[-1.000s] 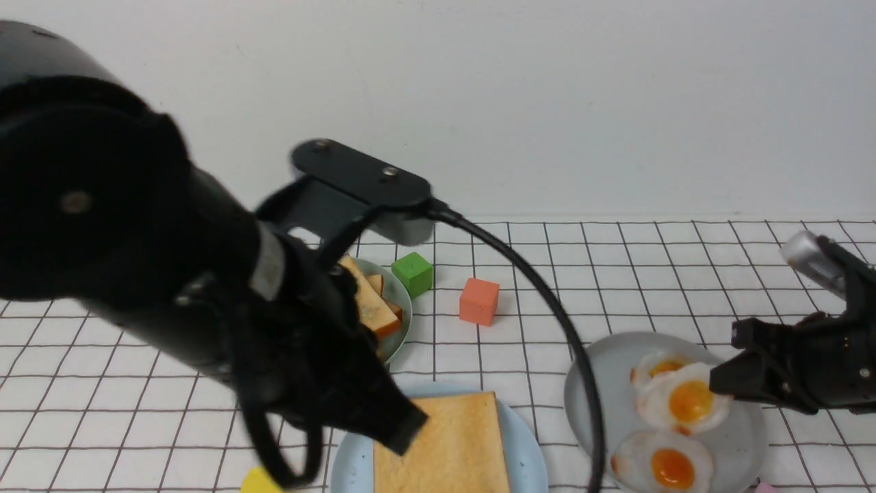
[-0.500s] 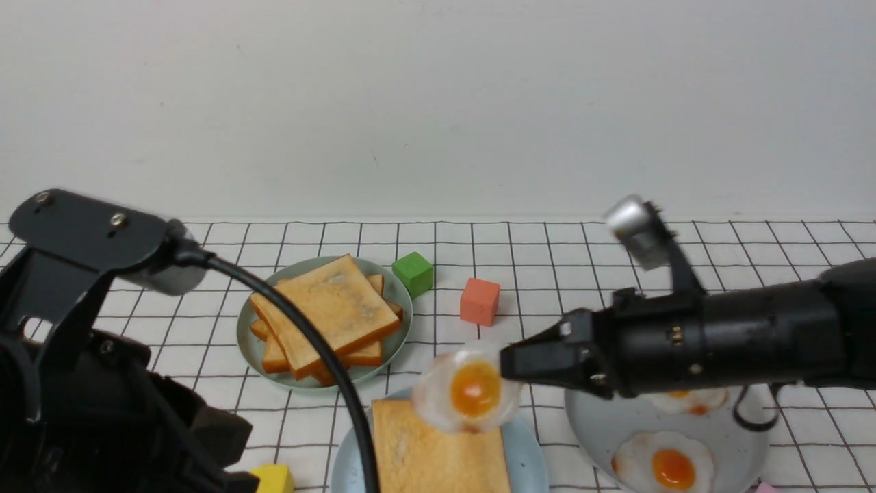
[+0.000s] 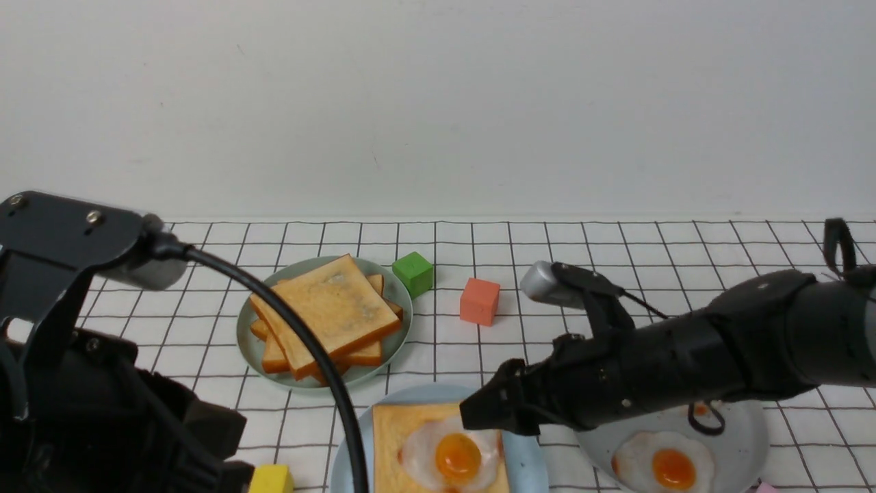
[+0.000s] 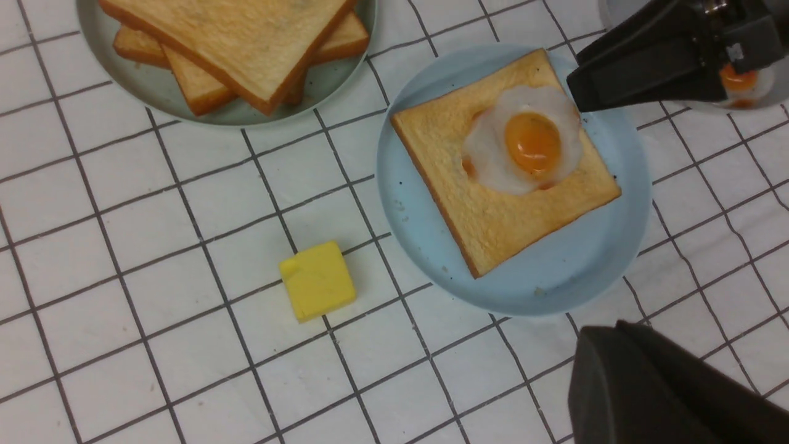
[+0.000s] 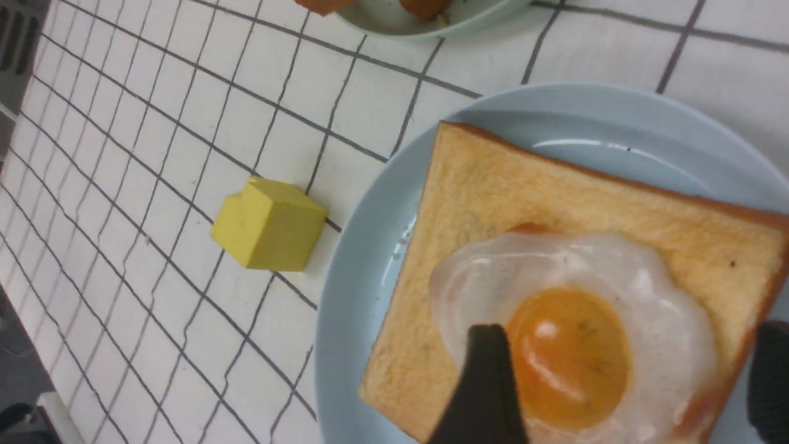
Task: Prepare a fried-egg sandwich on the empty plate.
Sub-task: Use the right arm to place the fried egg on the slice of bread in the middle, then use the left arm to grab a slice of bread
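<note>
One golden toast slice [image 3: 397, 438] lies on the pale blue plate [image 3: 530, 465] at the front centre. A fried egg [image 3: 448, 455] rests on the toast. My right gripper [image 3: 479, 418] hovers just over the egg, open, its fingers on either side of the yolk in the right wrist view [image 5: 629, 336]; it holds nothing. The egg [image 4: 524, 145] and toast [image 4: 493, 222] also show in the left wrist view. My left gripper [image 3: 226, 452] is at the front left, away from the plate, its fingers [image 4: 592, 351] together and empty.
A sage-green plate [image 3: 244, 335] with a stack of toast [image 3: 328, 315] stands behind left. A grey plate [image 3: 753, 438] at the right holds an egg [image 3: 664, 467]. A green cube [image 3: 413, 272], an orange cube [image 3: 478, 300] and a yellow cube [image 3: 270, 479] lie around.
My right gripper carried an egg from the grey plate leftward, lowered it onto the toast and let go. My left arm drew back to the front left.
</note>
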Tool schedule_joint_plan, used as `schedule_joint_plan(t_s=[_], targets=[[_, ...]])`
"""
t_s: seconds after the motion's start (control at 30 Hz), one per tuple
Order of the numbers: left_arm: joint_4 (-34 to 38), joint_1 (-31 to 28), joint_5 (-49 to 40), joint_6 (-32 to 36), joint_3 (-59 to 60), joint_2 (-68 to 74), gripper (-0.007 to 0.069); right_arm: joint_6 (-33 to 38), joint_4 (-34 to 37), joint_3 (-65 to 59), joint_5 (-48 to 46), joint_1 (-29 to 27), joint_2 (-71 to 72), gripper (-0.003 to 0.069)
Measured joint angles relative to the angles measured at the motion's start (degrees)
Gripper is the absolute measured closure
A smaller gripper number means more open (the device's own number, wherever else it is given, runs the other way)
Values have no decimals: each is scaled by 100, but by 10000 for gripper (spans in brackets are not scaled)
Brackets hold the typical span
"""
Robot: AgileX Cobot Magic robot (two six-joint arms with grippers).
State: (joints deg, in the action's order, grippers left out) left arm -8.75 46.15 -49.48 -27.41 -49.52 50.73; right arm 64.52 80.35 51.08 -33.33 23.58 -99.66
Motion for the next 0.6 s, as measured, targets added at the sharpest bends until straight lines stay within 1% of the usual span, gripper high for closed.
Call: schedule_joint_plan(t_s=[0.07, 0.1, 0.17, 0.27, 0.33, 0.4, 0.43, 0.47, 0.5, 0.53, 0.6], targets=[[-35, 0, 164, 0, 0, 0, 634, -200, -534, 144, -131, -87, 398, -4], [-71, 0, 273, 0, 0, 0, 634, -348, -770, 228, -245, -151, 609, -12], [-175, 0, 598, 0, 35, 0, 634, -927, -1491, 538, -568, -294, 995, -8], [-375, 0, 1067, -100, 85, 99, 631, -2375, -2936, 1221, -1282, -525, 1495, 27], [-576, 0, 1332, -316, 104, 281, 629, -3422, -4017, 1777, -1923, -598, 1742, 68], [-705, 0, 1465, -479, 104, 412, 629, -3856, -4502, 2051, -2265, -603, 1864, 90], [-905, 0, 1651, -679, 104, 661, 628, -4370, -5092, 2279, -2552, -553, 2041, 127], [-1070, 0, 1770, -767, 104, 877, 628, -4618, -5384, 2345, -2624, -478, 2191, 155], [-1070, 0, 1798, -781, 104, 915, 628, -4674, -5416, 2345, -2633, -463, 2218, 164], [-1240, 0, 1970, -840, 104, 1144, 628, -4779, -5550, 2350, -2633, -348, 2383, 186], [-1377, -72, 2366, -876, 104, 1657, 627, -4877, -5556, 2257, -2533, 10, 2719, 232]])
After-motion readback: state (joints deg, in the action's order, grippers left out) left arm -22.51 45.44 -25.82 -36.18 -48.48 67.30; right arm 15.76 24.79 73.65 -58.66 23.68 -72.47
